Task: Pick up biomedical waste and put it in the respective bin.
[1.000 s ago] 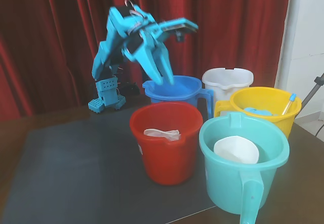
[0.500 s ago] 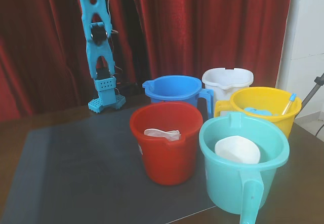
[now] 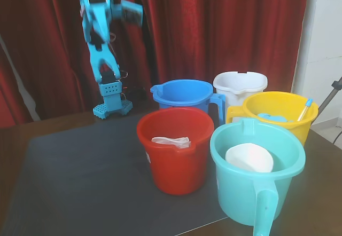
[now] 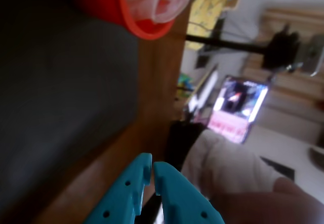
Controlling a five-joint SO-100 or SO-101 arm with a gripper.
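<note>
In the wrist view the gripper (image 4: 152,167) is showing its two teal fingers (image 4: 126,193) standing nearly together, only a thin slit parting the tips, with nothing between them and nothing touching them. Below the tips the brown tabletop (image 4: 152,107) and the dark mat (image 4: 61,92) are passing blurred, and the red bucket (image 4: 126,6) is sitting at the top edge, well apart from the fingers.

Against the frame of one second ago, the arm is standing differently: it was then bent forward with its gripper over the blue handled bucket (image 3: 184,93); half a second ago it was stretched straight up; it is now standing upright on its base (image 3: 112,108) with the upper part folded over at the top, in front of the red curtain (image 3: 214,28). The gripper itself is too blurred in the fixed view to judge. The buckets and their contents are lying as they did in both earlier frames.

Going near to far in the fixed view: the teal handled bucket (image 3: 251,193) is standing nearest, holding a white bowl-shaped object (image 3: 249,158). Just beside it to the left, the red bucket (image 3: 176,164) is holding the white glove (image 3: 171,141), which is lying limp inside against the near-left wall. Behind are the yellow bucket (image 3: 280,110), the blue handled bucket and the white bucket (image 3: 240,85). The glove is lying low and forward of the arm, well apart from the raised gripper.
</note>
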